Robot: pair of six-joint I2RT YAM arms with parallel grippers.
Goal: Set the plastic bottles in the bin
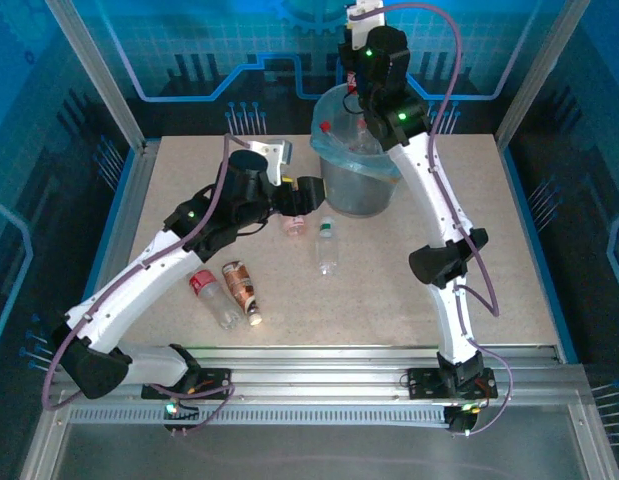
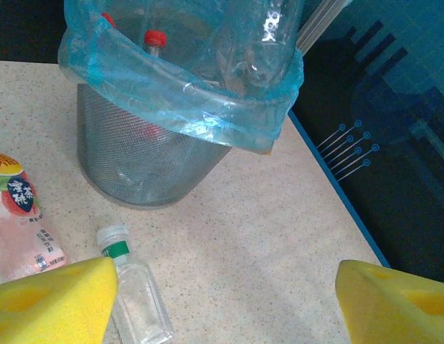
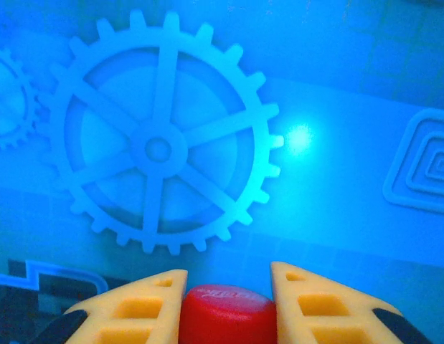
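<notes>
- Top external: the left jaws (image 1: pixel 307 196) hang high over the desk (image 1: pixel 509 260), parted, with nothing between them. Just below them lies a pink-labelled bottle (image 1: pixel 295 225), and beside that a clear bottle with a green collar (image 1: pixel 327 247). Well back from these jaws, toward the arm bases, lie a red-capped bottle (image 1: pixel 213 296) and a brown-labelled bottle (image 1: pixel 242 289). The grey bin (image 1: pixel 357 178) stands just beside the left jaws. The right jaws (image 1: pixel 354 90) are raised above the bin's rim.
- Left wrist: the left jaws (image 2: pixel 222 308) stand wide open and empty over bare desk (image 2: pixel 265 236). The green-collared clear bottle (image 2: pixel 133 290) lies against the inner edge of one yellow pad (image 2: pixel 53 304). The pink-labelled bottle (image 2: pixel 21 215) lies just outside that same pad. Straight ahead stands the mesh bin (image 2: pixel 146 161), lined with a blue bag (image 2: pixel 178 100). Red-capped bottles (image 2: pixel 155 39) sit inside it, and a tall clear bottle (image 2: pixel 268 43) rises above its rim.
- Right wrist: the right jaws (image 3: pixel 227 301) are closed on a red bottle cap (image 3: pixel 225 315), one yellow finger (image 3: pixel 135 308) on each side of it. Ahead of them is a blue wall with a gear graphic (image 3: pixel 161 147).
</notes>
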